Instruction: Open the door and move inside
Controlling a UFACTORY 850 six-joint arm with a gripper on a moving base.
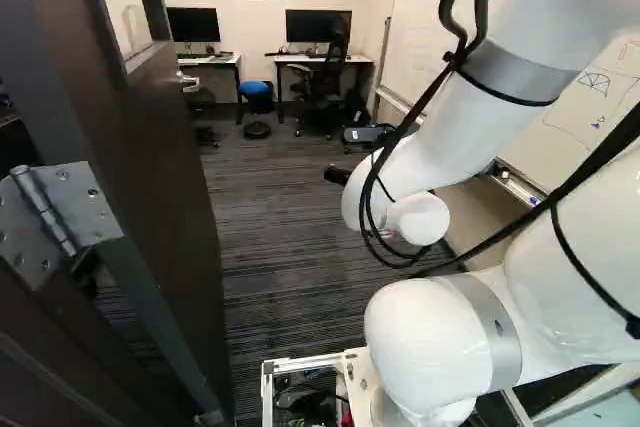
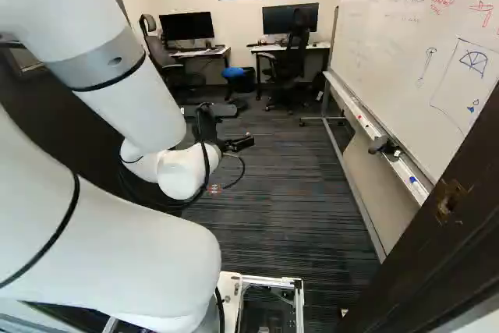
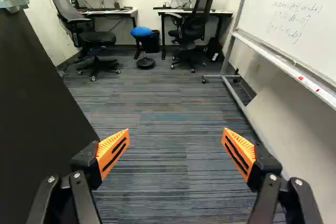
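Note:
My gripper [image 2: 206, 121] is at the far end of the arm in the right base view, pointing into the room. The wrist view shows the gripper [image 3: 176, 153] open, its orange pads wide apart with only carpet visible between them. The dark door [image 1: 165, 167] stands swung open at the left of the left base view, with a metal hinge [image 1: 68, 209] nearby and a lever handle [image 1: 188, 80] on its far part. In the wrist view the door [image 3: 37, 103] lies beside one finger, and its handle [image 3: 13, 2] is farther ahead. Whether finger and door touch, I cannot tell.
The dark door frame [image 2: 437, 247] rises close at the right of the right base view. Beyond it a whiteboard [image 2: 421, 60] on a metal stand lines that side. Two desks with monitors, office chairs [image 3: 89, 35] and a blue stool [image 3: 142, 31] stand at the back.

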